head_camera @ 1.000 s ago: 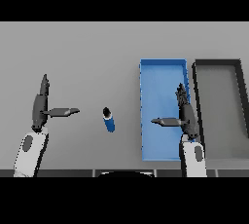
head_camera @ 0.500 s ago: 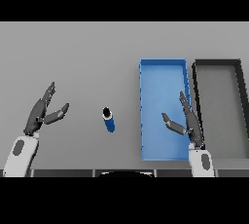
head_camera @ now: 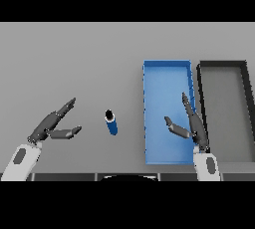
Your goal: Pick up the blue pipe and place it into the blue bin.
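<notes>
Grey table [head_camera: 74, 58] carries the untouched blue pipe [head_camera: 111, 122] left of the blue bin [head_camera: 167, 68], so with left hand [head_camera: 52, 126] and right hand [head_camera: 191, 126] both spread open and holding nothing, everything remains undone.

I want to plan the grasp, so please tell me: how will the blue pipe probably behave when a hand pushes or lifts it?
The blue pipe looks short, round and stiff, so it probably keeps its shape under the fingers. Its cylinder form suggests it may roll or tip on the grey table if pushed from the side. Its small size next to the left hand suggests it is light.
</notes>
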Available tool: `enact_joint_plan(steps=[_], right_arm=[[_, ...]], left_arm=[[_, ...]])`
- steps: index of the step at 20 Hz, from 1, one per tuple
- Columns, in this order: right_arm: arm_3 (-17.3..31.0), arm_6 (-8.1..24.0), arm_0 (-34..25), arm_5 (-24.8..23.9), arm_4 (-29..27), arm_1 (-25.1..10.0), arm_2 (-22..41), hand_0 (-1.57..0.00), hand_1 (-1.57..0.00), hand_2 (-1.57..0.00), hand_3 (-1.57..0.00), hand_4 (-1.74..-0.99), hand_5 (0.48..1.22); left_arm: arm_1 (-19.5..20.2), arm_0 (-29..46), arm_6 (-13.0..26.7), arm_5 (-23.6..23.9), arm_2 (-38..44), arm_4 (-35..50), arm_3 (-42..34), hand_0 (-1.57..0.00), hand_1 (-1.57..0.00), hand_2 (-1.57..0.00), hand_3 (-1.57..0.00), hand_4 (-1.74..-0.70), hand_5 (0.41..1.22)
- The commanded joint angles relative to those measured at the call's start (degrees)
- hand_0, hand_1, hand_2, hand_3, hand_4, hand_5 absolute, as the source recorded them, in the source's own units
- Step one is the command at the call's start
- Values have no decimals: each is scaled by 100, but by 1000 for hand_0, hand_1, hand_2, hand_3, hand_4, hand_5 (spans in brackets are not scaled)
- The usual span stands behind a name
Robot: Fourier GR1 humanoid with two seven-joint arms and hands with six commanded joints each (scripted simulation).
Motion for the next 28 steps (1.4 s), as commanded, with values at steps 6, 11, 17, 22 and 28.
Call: enact_joint_plan(steps=[6,11,17,22,28], right_arm=[[-50,-41,21,58,-50,69,58,1,1,1,1,-1283,642],[-76,46,19,59,-112,6,-35,1,1,1,1,-1296,651],[-28,48,54,90,-141,46,-27,1,1,1,1,-1318,654],[-120,141,112,52,-80,81,22,1,1,1,1,-1326,665],[-174,7,244,107,-162,6,-47,1,1,1,1,-1320,664]], left_arm=[[-281,-78,426,-147,-602,-263,-344,1,1,1,1,-1205,502],[-919,-244,281,52,-1016,-786,-19,1,1,1,1,-1210,483],[-1609,-575,234,392,-1207,-1147,438,1,1,1,1,-1223,502],[-2001,-962,16,537,-1306,-1488,1074,1,1,1,1,-1162,490],[-2524,-1135,-40,370,-1256,-1141,1490,-3,-89,-208,-197,-1275,607]])
